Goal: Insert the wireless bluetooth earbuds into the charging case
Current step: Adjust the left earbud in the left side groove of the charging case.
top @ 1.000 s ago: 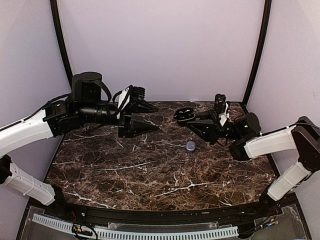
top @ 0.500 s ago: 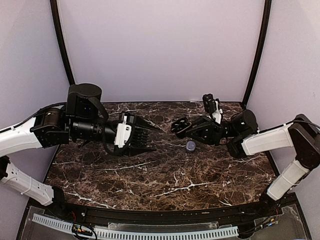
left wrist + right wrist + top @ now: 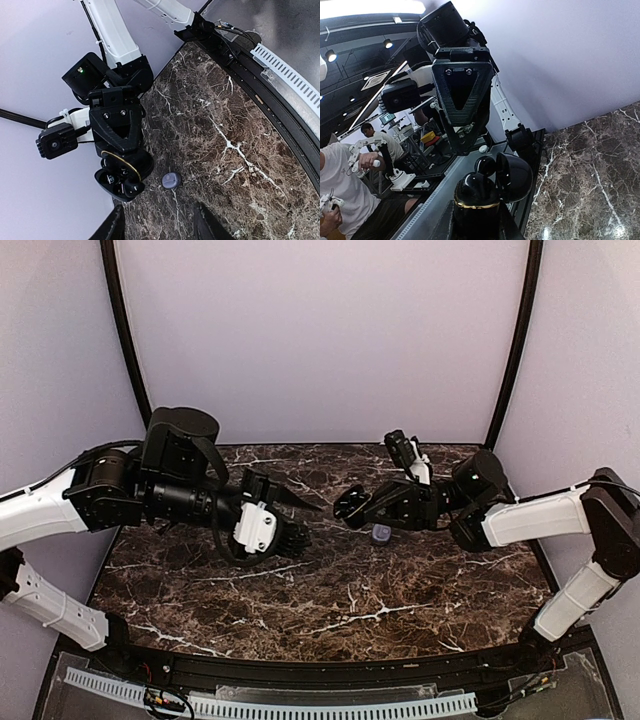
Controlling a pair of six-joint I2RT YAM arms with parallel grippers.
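Note:
One pale purple earbud (image 3: 381, 533) (image 3: 171, 180) lies alone on the marble table (image 3: 330, 590). The black charging case (image 3: 347, 502) (image 3: 120, 175) (image 3: 480, 192), gold-rimmed with its lid swung open, hangs above the table left of the bud. My right gripper (image 3: 362, 508) (image 3: 479, 225) is shut on the case's body. A dark glossy bud (image 3: 130, 189) seems to sit in one well. My left gripper (image 3: 310, 522) (image 3: 161, 230) is open and holds nothing. It hovers left of the case and points at the bud, which lies ahead of its fingers (image 3: 210, 225).
Black frame posts (image 3: 515, 340) curve up at both back corners before a lilac backdrop. A slotted white cable duct (image 3: 270, 705) (image 3: 290, 75) runs along the near edge. In the left wrist view the right arm's wrist (image 3: 120, 125) stands close above the case.
My left gripper has dropped, moved toward the near edge, and its jaws have narrowed somewhat. My right gripper has carried the case left and lower, closer to the bud.

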